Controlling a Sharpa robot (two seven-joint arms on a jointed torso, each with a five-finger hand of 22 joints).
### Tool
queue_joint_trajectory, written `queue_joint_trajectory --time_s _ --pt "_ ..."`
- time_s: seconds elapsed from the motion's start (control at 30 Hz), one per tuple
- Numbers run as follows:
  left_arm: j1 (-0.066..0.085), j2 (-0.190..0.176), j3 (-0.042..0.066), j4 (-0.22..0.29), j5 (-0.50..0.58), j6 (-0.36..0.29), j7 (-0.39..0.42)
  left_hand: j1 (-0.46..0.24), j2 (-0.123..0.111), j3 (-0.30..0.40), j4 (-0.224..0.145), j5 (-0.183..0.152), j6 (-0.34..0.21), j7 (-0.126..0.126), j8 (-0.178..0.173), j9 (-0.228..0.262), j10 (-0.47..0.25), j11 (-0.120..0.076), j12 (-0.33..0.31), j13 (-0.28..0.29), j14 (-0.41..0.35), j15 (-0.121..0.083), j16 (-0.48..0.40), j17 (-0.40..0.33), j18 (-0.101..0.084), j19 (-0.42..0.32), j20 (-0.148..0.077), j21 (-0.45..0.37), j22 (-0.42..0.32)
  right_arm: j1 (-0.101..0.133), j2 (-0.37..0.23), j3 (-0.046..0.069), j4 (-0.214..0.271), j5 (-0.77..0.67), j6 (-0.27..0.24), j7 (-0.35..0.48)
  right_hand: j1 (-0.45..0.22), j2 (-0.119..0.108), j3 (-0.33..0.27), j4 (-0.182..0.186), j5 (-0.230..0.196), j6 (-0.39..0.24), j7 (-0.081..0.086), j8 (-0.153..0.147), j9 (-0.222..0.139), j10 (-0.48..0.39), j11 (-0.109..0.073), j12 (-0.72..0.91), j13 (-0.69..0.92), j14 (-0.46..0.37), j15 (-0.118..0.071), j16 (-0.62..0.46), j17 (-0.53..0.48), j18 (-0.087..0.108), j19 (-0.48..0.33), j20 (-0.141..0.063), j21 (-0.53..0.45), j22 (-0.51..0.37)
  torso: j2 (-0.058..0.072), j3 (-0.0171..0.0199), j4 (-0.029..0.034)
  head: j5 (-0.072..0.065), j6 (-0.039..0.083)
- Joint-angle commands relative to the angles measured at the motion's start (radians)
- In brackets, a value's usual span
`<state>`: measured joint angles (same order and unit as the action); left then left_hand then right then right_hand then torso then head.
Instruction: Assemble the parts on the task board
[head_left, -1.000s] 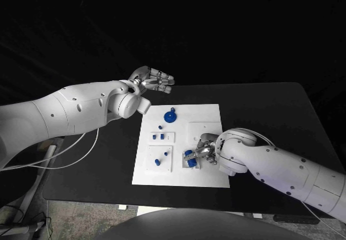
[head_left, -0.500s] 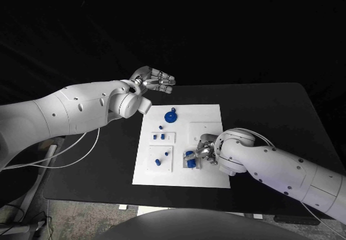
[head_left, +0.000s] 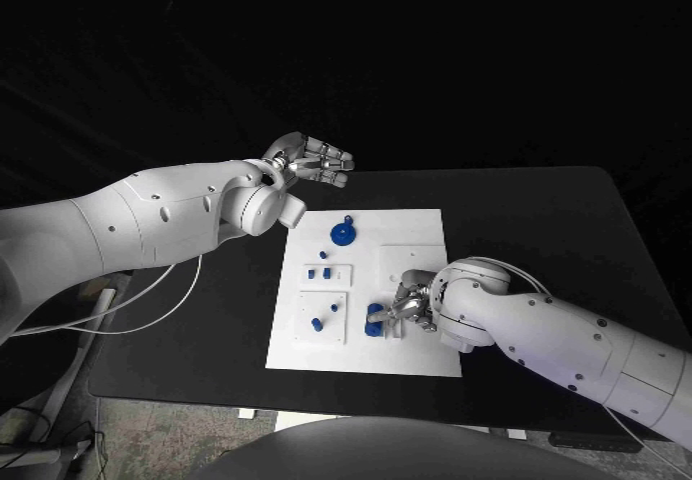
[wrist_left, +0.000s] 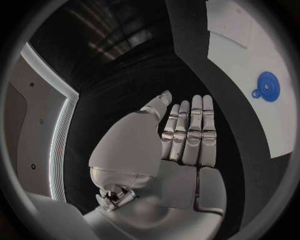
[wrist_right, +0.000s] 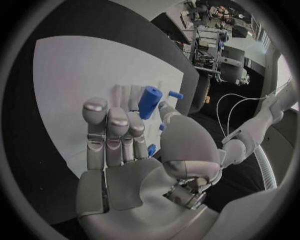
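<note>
A blue cylinder (wrist_right: 149, 102) lies against the thumb of the right hand (head_left: 411, 305), which hangs low over the near right part of the white task board (head_left: 404, 225), just beside a small blue part (head_left: 372, 327) that looks to stand on the plate there. Further left on the board are a few more small blue pieces (head_left: 317, 271) on two flat raised plates, and toward the far edge lies a round blue disc (head_left: 340, 235) with a little tab.

The cylinder has just come out of its white holder and is beside it; both its ends show past the thumb, but whether it touches the board cannot be told. The next move calls for lining the piece up upright over its socket and pressing it down without tilting.

The left hand (head_left: 307, 160) is released, fingers extended and holding nothing, raised off the far left corner of the board above the black table (head_left: 534, 210).
</note>
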<state>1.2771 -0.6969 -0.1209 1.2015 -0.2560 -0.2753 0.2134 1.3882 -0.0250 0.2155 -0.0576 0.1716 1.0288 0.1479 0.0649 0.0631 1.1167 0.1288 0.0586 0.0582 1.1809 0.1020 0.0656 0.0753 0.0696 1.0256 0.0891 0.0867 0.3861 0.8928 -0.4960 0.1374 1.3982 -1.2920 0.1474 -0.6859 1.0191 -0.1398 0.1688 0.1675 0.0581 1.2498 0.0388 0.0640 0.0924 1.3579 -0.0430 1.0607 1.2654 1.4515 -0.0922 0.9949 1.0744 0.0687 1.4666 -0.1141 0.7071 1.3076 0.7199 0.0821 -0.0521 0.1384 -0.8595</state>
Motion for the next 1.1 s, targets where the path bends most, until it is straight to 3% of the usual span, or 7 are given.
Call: queue_joint_trajectory --time_s 0.03,0.43,0.83,0.9,0.97,1.03,1.1 --pt "0.002 0.002 0.000 0.001 -0.009 0.018 0.004 0.005 -0.002 0.008 -0.002 0.016 -0.005 0.001 -0.002 -0.001 -0.008 0.002 0.001 -0.001 -0.002 0.007 -0.001 0.001 -0.001 -0.005 0.000 0.003 0.002 -0.001 0.001 -0.001 -0.002 -0.016 0.020 0.013 0.007 -0.008 -0.002 0.009 -0.007 -0.006 0.001 0.000 0.001 -0.006 0.001 -0.003 0.000 0.001 -0.007 -0.006 0.001 -0.004 0.053 -0.008 -0.005 0.053 0.000 0.0007 -0.0003 0.002 -0.001" --pt "0.002 0.002 0.000 -0.001 -0.009 0.020 0.003 0.001 -0.004 0.009 -0.001 0.014 -0.007 0.001 -0.002 -0.001 -0.008 0.002 0.001 0.000 -0.002 0.007 -0.001 0.001 -0.001 -0.006 0.000 0.003 0.004 -0.001 -0.002 -0.001 -0.002 -0.023 -0.002 0.024 0.015 -0.013 -0.007 0.030 -0.009 -0.008 0.001 0.001 -0.003 -0.007 0.001 -0.007 0.002 0.001 -0.008 -0.012 0.005 -0.006 0.054 -0.010 -0.008 0.053 0.000 0.0018 -0.0003 0.004 -0.002" --pt "0.002 -0.001 0.000 -0.002 -0.010 0.021 0.002 0.001 -0.004 0.009 -0.001 0.014 -0.007 0.001 -0.002 -0.001 -0.008 0.002 0.001 0.000 -0.002 0.007 -0.001 0.001 -0.001 -0.006 0.000 0.003 0.004 -0.006 -0.044 -0.001 0.068 -0.052 -0.063 0.094 0.043 0.005 -0.001 -0.027 -0.003 0.004 -0.001 0.000 0.001 0.002 -0.001 0.004 0.008 0.003 -0.008 -0.013 0.006 -0.003 0.055 -0.009 -0.002 0.053 -0.001 0.0024 -0.0015 0.004 -0.001" --pt "0.002 -0.002 0.000 -0.002 -0.010 0.021 0.002 0.001 -0.004 0.009 -0.001 0.014 -0.007 0.001 -0.002 -0.001 -0.008 0.002 0.001 0.000 -0.002 0.007 -0.001 0.001 -0.001 -0.006 0.000 0.003 0.004 -0.007 -0.053 -0.001 0.081 -0.053 -0.071 0.103 0.064 0.018 -0.005 -0.066 0.054 0.008 -0.002 0.000 0.003 0.004 -0.001 0.010 0.012 0.003 -0.009 -0.016 0.003 -0.003 0.056 -0.009 0.005 0.053 -0.001 0.0019 -0.0021 0.003 0.001" --pt "0.001 -0.003 0.000 -0.002 -0.010 0.021 0.002 0.001 -0.004 0.009 -0.001 0.014 -0.007 0.001 -0.002 -0.001 -0.008 0.002 0.001 0.000 -0.002 0.007 -0.001 0.001 -0.001 -0.006 0.000 0.003 0.004 -0.008 -0.059 -0.001 0.092 -0.052 -0.071 0.108 0.063 0.023 -0.013 -0.091 0.075 0.015 -0.005 0.000 0.014 0.006 -0.004 0.007 0.009 0.004 -0.010 -0.018 0.000 -0.004 0.056 -0.010 0.011 0.051 0.000 0.0017 -0.0019 0.003 0.001" --pt "0.001 -0.004 0.000 -0.001 -0.011 0.021 0.002 0.001 -0.004 0.009 -0.001 0.014 -0.007 0.001 -0.002 -0.001 -0.008 0.002 0.001 0.000 -0.002 0.007 -0.001 0.001 -0.001 -0.006 0.000 0.003 0.004 -0.010 -0.064 -0.001 0.099 -0.052 -0.069 0.111 0.069 0.020 -0.011 -0.100 0.096 0.016 -0.007 0.000 0.019 0.006 -0.004 0.005 0.008 0.004 -0.010 -0.019 -0.002 -0.004 0.056 -0.010 0.013 0.050 0.000 0.0018 -0.0017 0.003 0.001" --pt "0.001 -0.005 0.000 -0.001 -0.011 0.021 0.001 0.001 -0.004 0.009 -0.001 0.014 -0.007 0.001 -0.002 -0.001 -0.008 0.002 0.001 0.000 -0.002 0.007 -0.001 0.001 -0.001 -0.006 0.000 0.003 0.004 -0.011 -0.067 -0.001 0.106 -0.051 -0.064 0.113 0.079 0.015 -0.010 -0.110 0.146 0.017 -0.008 0.000 0.022 0.007 -0.005 0.006 0.008 0.004 -0.011 -0.018 -0.002 -0.005 0.056 -0.011 0.014 0.048 0.000 0.0021 -0.0014 0.003 0.000"
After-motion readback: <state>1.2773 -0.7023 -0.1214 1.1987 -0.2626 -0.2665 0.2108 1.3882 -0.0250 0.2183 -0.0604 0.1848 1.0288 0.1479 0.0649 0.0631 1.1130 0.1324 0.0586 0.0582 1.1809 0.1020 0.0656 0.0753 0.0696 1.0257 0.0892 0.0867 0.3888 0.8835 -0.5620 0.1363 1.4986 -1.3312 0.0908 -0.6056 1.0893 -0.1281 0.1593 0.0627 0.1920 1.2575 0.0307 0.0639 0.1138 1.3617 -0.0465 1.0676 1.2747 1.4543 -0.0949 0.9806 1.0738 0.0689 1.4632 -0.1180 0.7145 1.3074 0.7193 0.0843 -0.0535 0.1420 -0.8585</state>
